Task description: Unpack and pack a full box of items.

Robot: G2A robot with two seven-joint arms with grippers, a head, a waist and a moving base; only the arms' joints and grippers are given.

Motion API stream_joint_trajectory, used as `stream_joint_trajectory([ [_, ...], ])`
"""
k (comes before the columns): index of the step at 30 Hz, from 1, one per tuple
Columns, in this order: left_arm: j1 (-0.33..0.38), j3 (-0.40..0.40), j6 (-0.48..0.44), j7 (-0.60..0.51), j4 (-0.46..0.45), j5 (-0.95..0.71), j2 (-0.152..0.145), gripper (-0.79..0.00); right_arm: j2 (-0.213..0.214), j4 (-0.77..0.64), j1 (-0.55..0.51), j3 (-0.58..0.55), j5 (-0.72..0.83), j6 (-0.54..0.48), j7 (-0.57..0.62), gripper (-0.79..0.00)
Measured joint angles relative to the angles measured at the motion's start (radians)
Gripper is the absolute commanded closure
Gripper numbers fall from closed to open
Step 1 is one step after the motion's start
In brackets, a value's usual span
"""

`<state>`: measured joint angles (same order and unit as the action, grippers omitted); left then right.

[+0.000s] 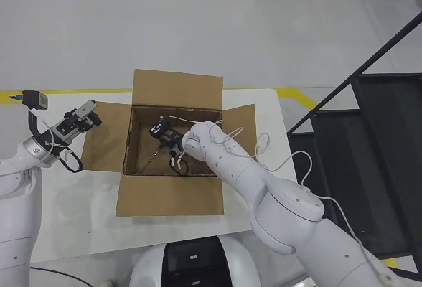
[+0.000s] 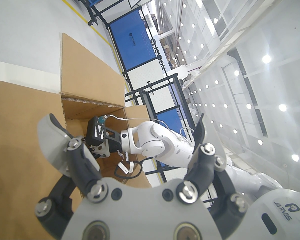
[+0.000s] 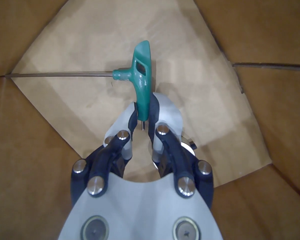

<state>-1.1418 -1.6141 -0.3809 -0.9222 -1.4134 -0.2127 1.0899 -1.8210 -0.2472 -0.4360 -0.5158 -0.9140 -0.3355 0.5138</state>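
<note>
An open cardboard box (image 1: 169, 195) stands mid-table with all flaps spread. My right gripper (image 3: 143, 106) is down inside it, shut on the green handle of a T-handle hex key (image 3: 142, 73); the key's long brown shaft runs across the box floor (image 3: 90, 38) to a corner. From above, the right gripper (image 1: 166, 140) sits in the box's middle, and the left wrist view shows it (image 2: 97, 136) inside the box (image 2: 90, 93). My left gripper (image 2: 125, 136) is open and holds nothing; it hangs above the box's left flap (image 1: 89, 118).
The white table (image 1: 82, 215) carries the box. A black metal stair frame (image 1: 369, 129) stands to the right of the table. Yellow floor tape (image 1: 53, 93) runs behind it. White cables (image 1: 261, 147) trail along the right arm.
</note>
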Motion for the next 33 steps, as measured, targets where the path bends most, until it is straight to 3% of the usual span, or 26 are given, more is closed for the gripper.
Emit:
stream_joint_trajectory([
  [14,0.0,0.0,0.0,0.0,0.0,0.0,0.0,-0.785,0.019,0.007,0.063,-0.03,-0.004,-0.049,0.046,0.0],
  [20,0.0,0.0,0.0,0.0,0.0,0.0,0.0,-0.785,0.036,-0.026,0.047,-0.046,-0.007,-0.031,-0.008,0.0],
  [21,0.0,0.0,0.0,0.0,0.0,0.0,0.0,-0.785,0.037,-0.04,0.039,-0.045,-0.014,-0.027,-0.022,-0.114],
  [25,0.0,0.0,0.0,0.0,0.0,0.0,0.0,-0.785,0.038,-0.071,0.017,-0.045,-0.025,-0.029,-0.049,-0.32],
  [33,0.0,0.0,0.0,0.0,0.0,0.0,0.0,-0.785,0.032,-0.058,-0.003,-0.045,-0.039,-0.043,-0.057,-0.317],
])
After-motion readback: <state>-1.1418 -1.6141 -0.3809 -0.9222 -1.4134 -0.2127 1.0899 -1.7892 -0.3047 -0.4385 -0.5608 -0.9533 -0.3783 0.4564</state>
